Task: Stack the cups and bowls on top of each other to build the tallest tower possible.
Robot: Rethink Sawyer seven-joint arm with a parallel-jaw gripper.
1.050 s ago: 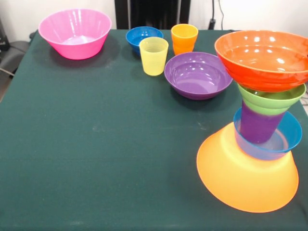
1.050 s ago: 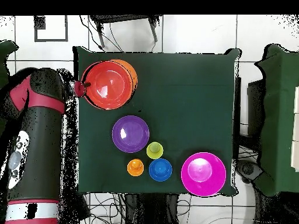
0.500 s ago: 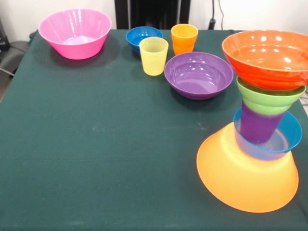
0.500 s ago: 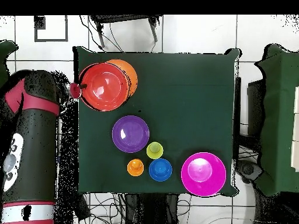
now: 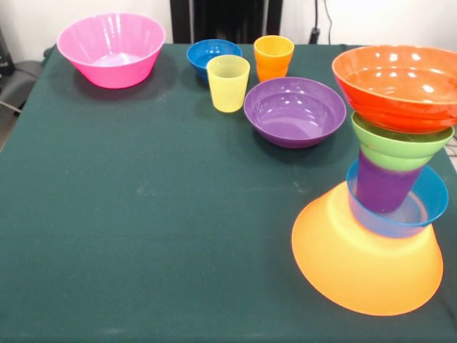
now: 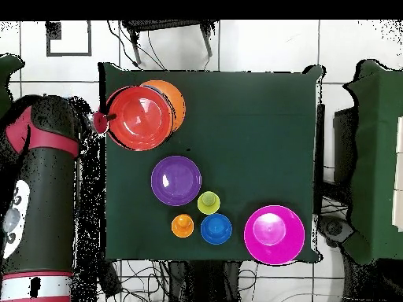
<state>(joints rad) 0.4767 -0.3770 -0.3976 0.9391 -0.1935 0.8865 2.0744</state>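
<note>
Front view: the tower [image 5: 385, 207] stands at the table's [image 5: 143, 236] four o'clock corner. Its yellow-orange bowl [image 5: 357, 268] sits upturned, likely as a broad base; on it rest the light blue bowl [image 5: 428, 204], purple cup [image 5: 382, 187], green bowl [image 5: 400, 151] and orange-red bowl [image 5: 396, 86], which overhangs and looks tippy. Unstacked around twelve o'clock are the purple bowl [image 5: 294, 111], yellow cup [image 5: 228, 83], orange cup [image 5: 273, 57], dark blue bowl [image 5: 211, 56] and, at eleven, the pink bowl [image 5: 111, 48]. Overhead, the gripper [image 6: 103, 119] touches the top bowl's rim at nine o'clock; whether it pinches cannot be told.
</note>
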